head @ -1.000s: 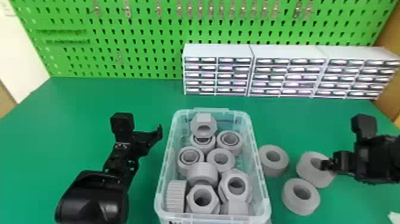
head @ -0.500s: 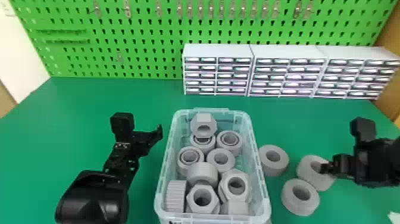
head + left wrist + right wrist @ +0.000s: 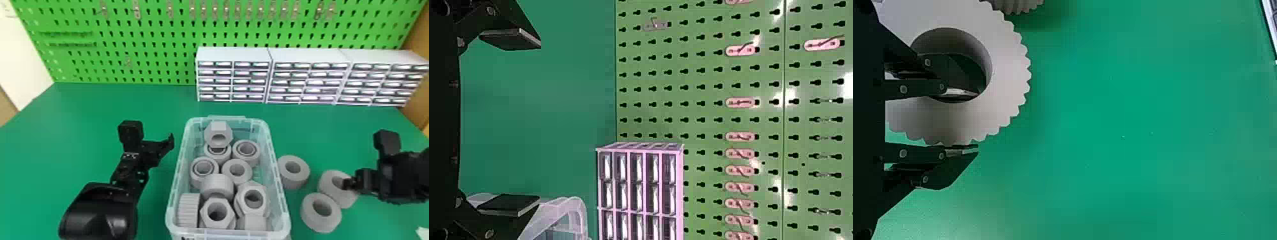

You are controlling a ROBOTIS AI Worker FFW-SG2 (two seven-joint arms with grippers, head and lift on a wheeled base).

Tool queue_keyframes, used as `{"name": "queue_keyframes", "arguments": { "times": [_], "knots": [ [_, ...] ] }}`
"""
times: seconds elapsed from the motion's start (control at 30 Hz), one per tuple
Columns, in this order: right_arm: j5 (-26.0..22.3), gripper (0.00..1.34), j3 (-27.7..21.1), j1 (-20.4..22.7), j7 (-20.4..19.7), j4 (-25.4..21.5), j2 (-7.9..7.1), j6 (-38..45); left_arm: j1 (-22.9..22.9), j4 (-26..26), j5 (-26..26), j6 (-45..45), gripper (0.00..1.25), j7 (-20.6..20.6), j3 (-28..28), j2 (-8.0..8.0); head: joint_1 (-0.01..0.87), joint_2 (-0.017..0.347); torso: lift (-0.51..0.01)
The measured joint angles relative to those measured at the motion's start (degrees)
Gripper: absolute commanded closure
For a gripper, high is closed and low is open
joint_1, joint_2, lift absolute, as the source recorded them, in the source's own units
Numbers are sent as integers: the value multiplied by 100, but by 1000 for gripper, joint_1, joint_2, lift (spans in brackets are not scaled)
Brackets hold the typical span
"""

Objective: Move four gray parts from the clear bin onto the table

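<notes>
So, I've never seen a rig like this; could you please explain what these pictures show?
This robot has two black arms, each ending in a two-fingered hand. One picture looks down from its head; the others come from its wrists, shown sideways. On the green table stands a clear bin of gray parts, with drawer units behind. Two gray rings lie to the bin's right. The right hand grips a third ring's wall, one finger in its hole, the other outside; whether that ring touches the table I can't tell. The left hand is open and empty, left of the bin.
</notes>
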Motion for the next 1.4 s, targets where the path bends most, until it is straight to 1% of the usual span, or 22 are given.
{"name": "queue_keyframes", "arguments": {
  "times": [0.07, 0.2, 0.3, 0.7, 0.83, 1.0, 1.4],
  "knots": [
    [2, 878, 3, -2, 0, 5, 0, -4, 0, 0, 0, 0, 182, 0, 0, 0, 693, 72, -52],
    [3, 673, 17, -6, 0, 14, 0, -7, 0, 0, 2, 0, 180, -4, 6, 0, 693, 72, -52],
    [3, 582, 26, -6, 0, 16, 0, -7, 0, 0, 6, 0, 182, -4, 13, 0, 693, 72, -52],
    [-5, 579, 53, -23, 0, 17, 5, -7, 7, 0, 10, 0, 180, -5, 18, 2, 693, 72, -52],
    [-125, 579, 89, -39, 0, -13, 5, -6, 26, 0, 10, 0, 180, -5, 39, 6, 693, 72, -52],
    [-280, 579, 171, -115, 0, -289, -26, 135, 34, 0, 11, 0, 180, -5, 37, 5, 693, 72, -52],
    [-347, 579, 230, -397, 0, -1010, -8, 891, 20, 0, 11, 0, 180, -5, 20, 2, 693, 72, -52]
  ]
}}
